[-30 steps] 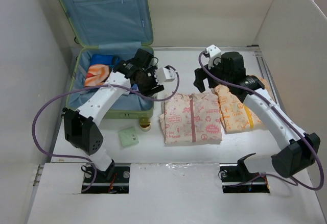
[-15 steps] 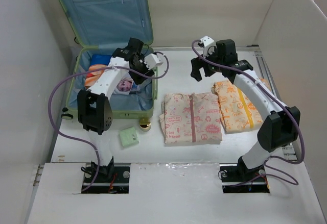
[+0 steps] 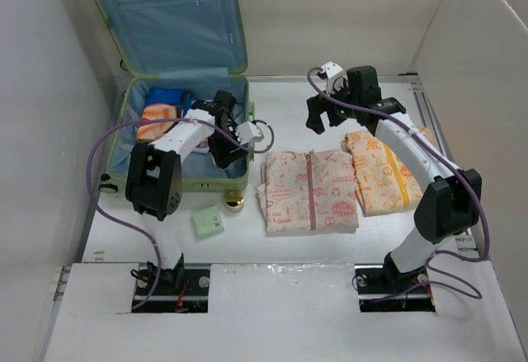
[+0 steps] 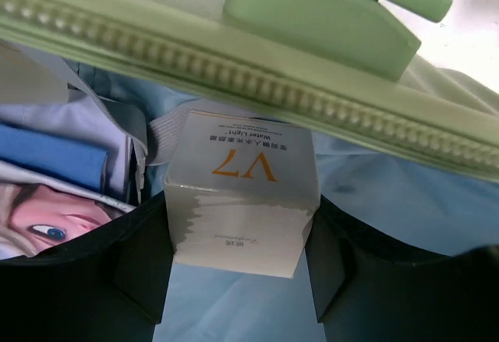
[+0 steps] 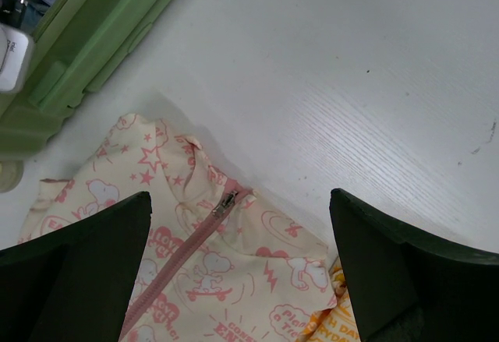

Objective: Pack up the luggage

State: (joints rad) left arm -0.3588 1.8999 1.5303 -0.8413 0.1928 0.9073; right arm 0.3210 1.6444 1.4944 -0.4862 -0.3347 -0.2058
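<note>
The luggage [image 3: 186, 185] is a light green suitcase lying open at the left, with its blue-lined lid [image 3: 169, 16] upright. My left gripper [image 3: 223, 149] is down inside it near the front right corner. In the left wrist view the left gripper [image 4: 238, 256] is shut on a white box [image 4: 242, 194] with orange "V7" lettering, just below the green rim [image 4: 234, 69]. My right gripper [image 3: 318, 119] is open and empty above the collar of a cream garment with pink print [image 3: 309, 189]. The right wrist view shows this garment's zip [image 5: 226, 202] between the open fingers of the right gripper [image 5: 242, 280].
An orange-and-white folded item [image 3: 155, 120] and a blue one [image 3: 165, 96] lie in the suitcase, with a cartoon-face picture [image 4: 39, 225]. A yellow-print garment [image 3: 381, 172] lies right of the pink one. A green packet [image 3: 208, 220] and a small jar [image 3: 235, 204] sit before the suitcase. White walls stand around.
My left gripper has moved with the box from above the right rim of the suitcase down towards its front right corner. My right gripper came down and shifted back, then held still.
</note>
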